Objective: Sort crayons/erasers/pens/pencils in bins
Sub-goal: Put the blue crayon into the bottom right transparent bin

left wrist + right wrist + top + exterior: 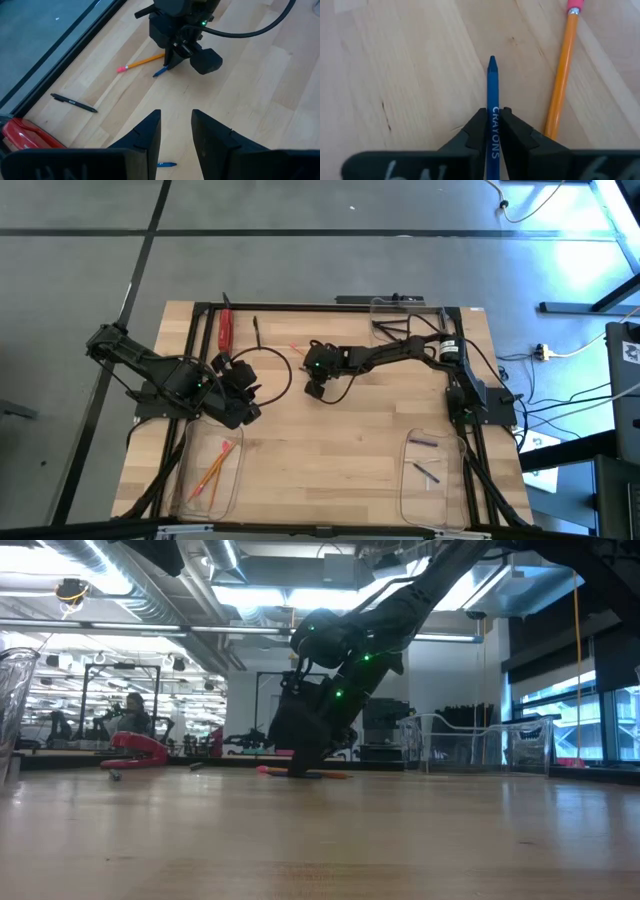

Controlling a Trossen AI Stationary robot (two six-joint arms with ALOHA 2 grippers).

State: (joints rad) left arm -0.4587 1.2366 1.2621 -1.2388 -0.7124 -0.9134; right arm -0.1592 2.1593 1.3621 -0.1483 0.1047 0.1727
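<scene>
A blue crayon point(492, 82) lies on the wooden table near its middle, and my right gripper point(492, 112) point(318, 388) is shut on it. An orange-yellow pencil point(562, 75) with a pink end lies on the table right beside the crayon, touched by nothing. My left gripper point(175, 132) point(240, 395) hangs open above the table's left part, pointing slantwise down toward the right gripper with nothing between its fingers. A second blue crayon point(166, 164) lies on the table below it. My right gripper pinches the blue crayon's wrapped shaft point(492, 104) between its two fingers, back from the pointed tip. The fingers slant down from the table's right side and lie along the crayon. The crayon's tip point(156, 74) juts out past the fingertips, low at the table top.
A black pen point(74, 102) and a red tool point(225, 330) lie near the far left edge. One clear bin point(190, 490) at the near left holds pencils point(215, 465); another point(405, 490) at the near right holds dark sticks; a third point(385, 305) stands at the far right.
</scene>
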